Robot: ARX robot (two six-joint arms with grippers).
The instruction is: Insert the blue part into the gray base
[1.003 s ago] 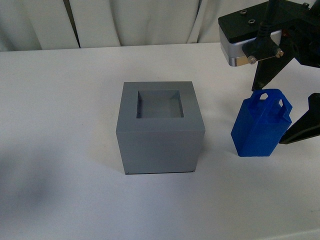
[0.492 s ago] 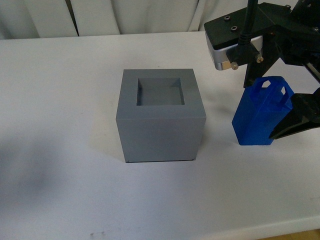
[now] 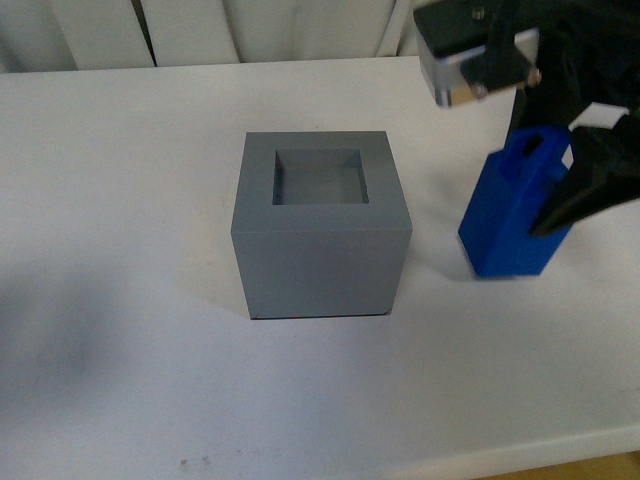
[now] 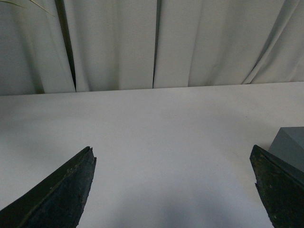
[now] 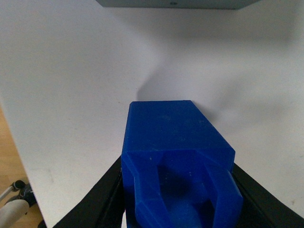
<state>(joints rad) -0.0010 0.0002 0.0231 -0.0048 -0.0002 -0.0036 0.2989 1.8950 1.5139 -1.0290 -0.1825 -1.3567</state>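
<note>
The gray base [image 3: 320, 235] stands in the middle of the white table, its square recess open upward. The blue part [image 3: 512, 215] stands upright to its right, apart from it. My right gripper [image 3: 548, 170] comes down from above and is shut on the blue part's handle end. In the right wrist view the blue part [image 5: 175, 156] fills the space between the black fingers [image 5: 102, 199], and an edge of the gray base [image 5: 173, 4] shows beyond it. My left gripper [image 4: 173, 190] is open and empty over bare table, with a corner of the gray base [image 4: 289, 147] beside one finger.
The white table [image 3: 120, 200] has its front edge near the bottom of the front view. White curtains [image 4: 156, 42] hang behind the table's far edge. In the right wrist view the table's edge and a wooden floor [image 5: 7, 161] show.
My right gripper has come down and closed on the blue part's handle. The blue part has shifted slightly and now stands a little higher in the front view.
</note>
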